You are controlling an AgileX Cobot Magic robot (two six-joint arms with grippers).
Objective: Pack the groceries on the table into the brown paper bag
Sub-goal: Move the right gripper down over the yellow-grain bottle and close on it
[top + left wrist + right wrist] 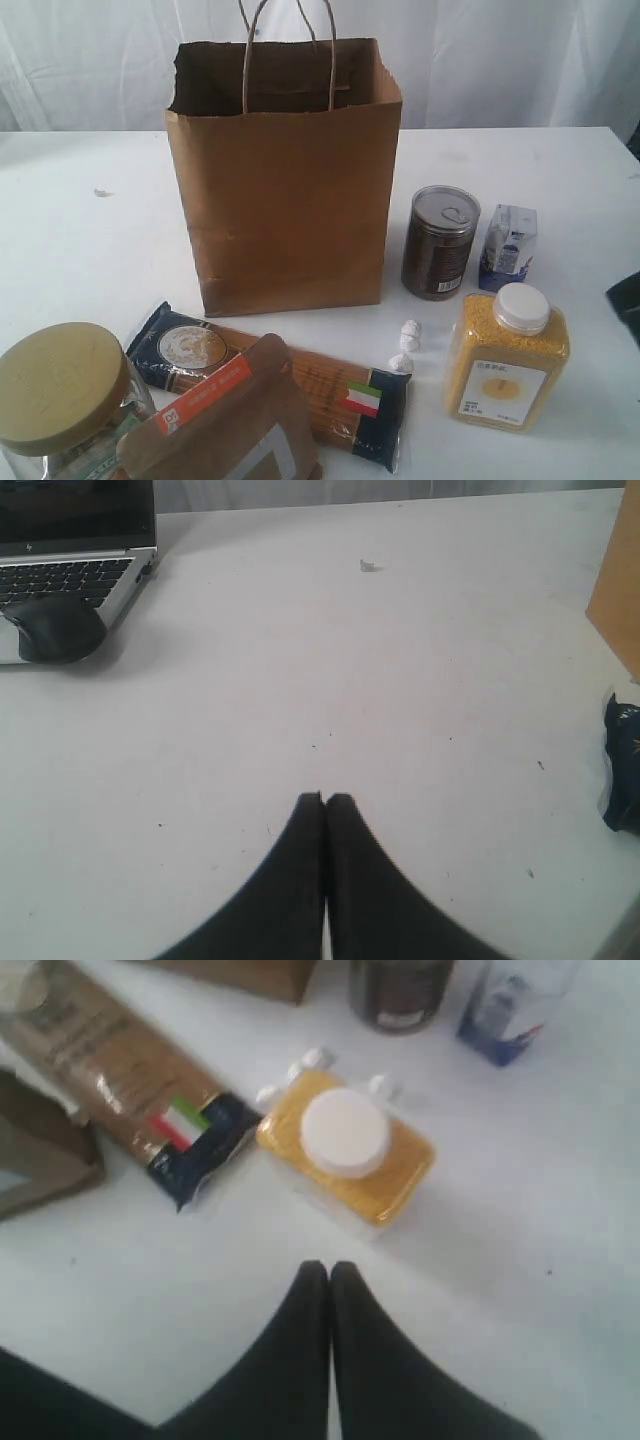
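Brown paper bag (285, 190), gold-lidded jar (62, 400)

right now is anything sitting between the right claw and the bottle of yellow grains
Nothing visible. Only bare table lies between the shut right claw and the bottle. The spaghetti pack lies off to one side, and the white scraps sit at the bottle's far side, out of the path.

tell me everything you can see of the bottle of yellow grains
The bottle of yellow grains is a squarish clear container with a wide white cap, filled nearly to the shoulder. A pale label with a yellow circle faces front. It stands upright and closed on the white table, nearer the exterior camera than the dark can and small carton, touching neither.
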